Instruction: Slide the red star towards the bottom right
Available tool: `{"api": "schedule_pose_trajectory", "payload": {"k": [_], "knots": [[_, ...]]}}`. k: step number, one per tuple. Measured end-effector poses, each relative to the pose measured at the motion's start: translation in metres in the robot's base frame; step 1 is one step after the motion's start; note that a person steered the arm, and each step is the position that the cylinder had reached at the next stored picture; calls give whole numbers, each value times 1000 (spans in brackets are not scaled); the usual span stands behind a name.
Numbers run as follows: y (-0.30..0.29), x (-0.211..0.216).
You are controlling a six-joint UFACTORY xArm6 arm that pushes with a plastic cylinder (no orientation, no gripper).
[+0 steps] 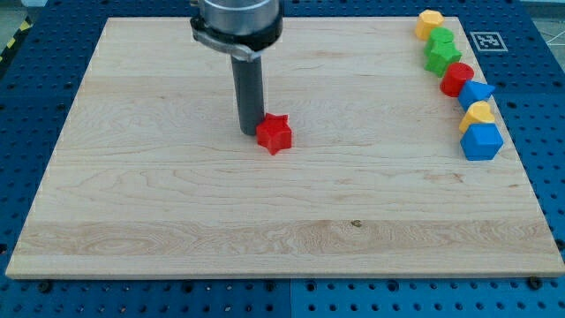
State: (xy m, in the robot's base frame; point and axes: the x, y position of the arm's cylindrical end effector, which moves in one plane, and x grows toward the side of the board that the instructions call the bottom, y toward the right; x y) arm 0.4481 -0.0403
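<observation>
**Desk:** What has the hand got hold of?

**Arm:** My hand is only a rod, with nothing that opens or closes, so it grips nothing. My tip (250,132) stands on the table (159,221), pressed to the upper-left side of the red star (274,133); from this view they look to be touching, though I cannot rule out a slight gap.

**Desk:** And where is the star?

**Arm:** A little above the middle of the table and slightly towards the view's left, well apart from everything else. The bottom right corner lies across open wood.

**Desk:** What could spoil the push?

**Arm:** The star's points. If my tip bears on one arm of it rather than through its middle, I judge it would spin and slip off to one side, leaving me sliding past. Too flat a line would carry it towards the view's right edge, where a yellow block (429,21), two green blocks (440,53), a red block (456,79), a blue block (478,93), another yellow block (478,114) and a blue cube (482,141) stand in a column; the star could knock into the lowest of them.
</observation>
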Motion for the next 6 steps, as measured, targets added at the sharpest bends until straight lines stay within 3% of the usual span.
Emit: {"api": "schedule_pose_trajectory", "payload": {"k": [1,2,4,5,6], "knots": [[23,37],[40,40],[6,-5],[31,-6],[66,19]]}}
